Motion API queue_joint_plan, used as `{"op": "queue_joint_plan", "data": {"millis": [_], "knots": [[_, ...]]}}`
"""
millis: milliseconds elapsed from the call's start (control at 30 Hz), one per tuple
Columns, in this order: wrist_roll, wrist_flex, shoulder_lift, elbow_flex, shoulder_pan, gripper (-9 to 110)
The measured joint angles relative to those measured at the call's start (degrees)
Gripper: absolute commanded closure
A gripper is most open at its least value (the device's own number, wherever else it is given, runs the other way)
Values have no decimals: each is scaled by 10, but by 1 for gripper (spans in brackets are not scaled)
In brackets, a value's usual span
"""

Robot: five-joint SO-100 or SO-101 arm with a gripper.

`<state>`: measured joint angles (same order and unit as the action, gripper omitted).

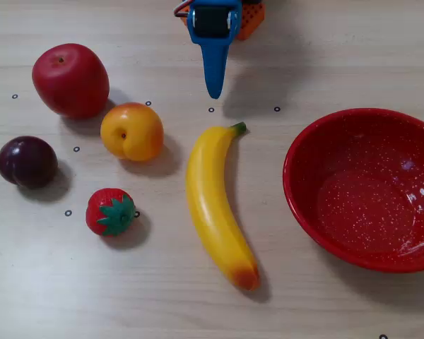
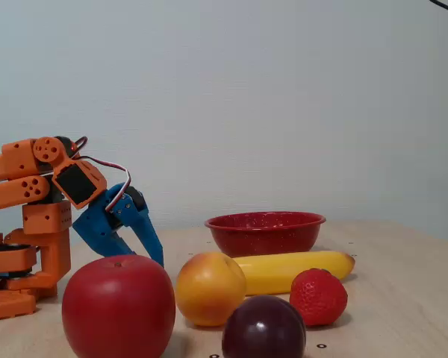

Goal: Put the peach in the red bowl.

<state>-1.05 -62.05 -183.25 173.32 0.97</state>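
Nearest the fixed camera sit the red apple [image 2: 118,306] and the dark plum [image 2: 264,328], both at the bottom of that view.

The blue pincer [image 1: 214,90] hangs at the far edge of the overhead view, its tip pointing down toward the fruit; its fingers look drawn together into one narrow point with nothing between them. In the fixed view the pincer [image 2: 158,259] angles down from the orange arm [image 2: 30,216] on the left, its tip just above the bench [image 2: 403,298].

Out from the pincer, the peach [image 1: 131,131] lies near and to the left in the overhead view, resting on the bench just right of the apple [image 1: 71,80] and apart from the pincer. The banana [image 1: 215,203] lies below the pincer tip, its green stem end toward it. Further left are the plum [image 1: 27,162] and the strawberry [image 1: 110,211].

The red bowl [image 1: 297,191] stands at the right of the overhead view, well apart from the peach, with the banana between them. Its speckled inside holds nothing.

The bench is pale wood grain with small ringed black marks. A plain pale wall stands behind it in the fixed view. Bare bench lies between pincer and bowl, and along the near edge under the banana.
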Motion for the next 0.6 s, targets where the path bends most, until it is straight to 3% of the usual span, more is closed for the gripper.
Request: {"op": "queue_joint_plan", "data": {"millis": [367,600], "knots": [[2,0,30,-11,-28,101],[0,-18,192,-206,-28,101]]}}
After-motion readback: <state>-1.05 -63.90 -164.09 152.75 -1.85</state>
